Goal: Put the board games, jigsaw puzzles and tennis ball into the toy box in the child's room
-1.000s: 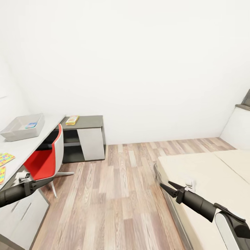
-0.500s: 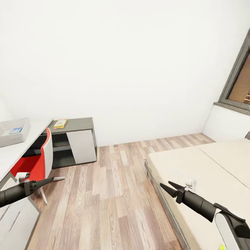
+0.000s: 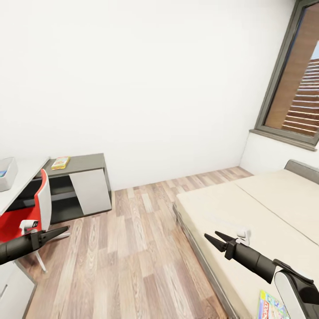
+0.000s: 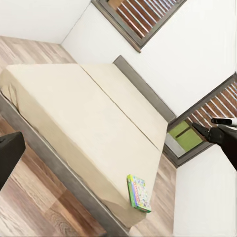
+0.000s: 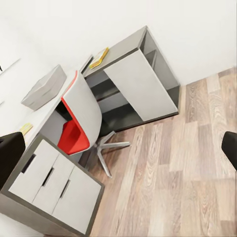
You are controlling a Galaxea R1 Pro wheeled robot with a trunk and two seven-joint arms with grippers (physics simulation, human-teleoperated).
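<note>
We are facing across the child's room with both arms held out low and nothing in either one. The left end effector (image 3: pixel 62 230) is hanging over the plank floor just beside the red and white swivel chair (image 3: pixel 26 212), its fingers spread wide apart. The right end effector (image 3: pixel 216 239) is poised over the near edge of the bed (image 3: pixel 248 212), its fingers spread apart and empty.

A multicoloured board game (image 3: pixel 271 306) is lying flat on the bed's near right corner, partly behind our right arm; the left wrist view is showing it (image 4: pixel 138 193) right at the mattress corner. On the far left, the white and yellow board game (image 3: pixel 60 162) is sitting on the dark lower section of the tabletop (image 3: pixel 82 162), and the grey toy box (image 3: pixel 7 173) is peeking in at the picture's left edge, with something blue inside.

The step in hand, we judge, is reaching the bed game. It is thin and flat, so we are wanting the base squared up to that corner and the spread fingers brought in over the box's overhanging or outer edge.
</note>
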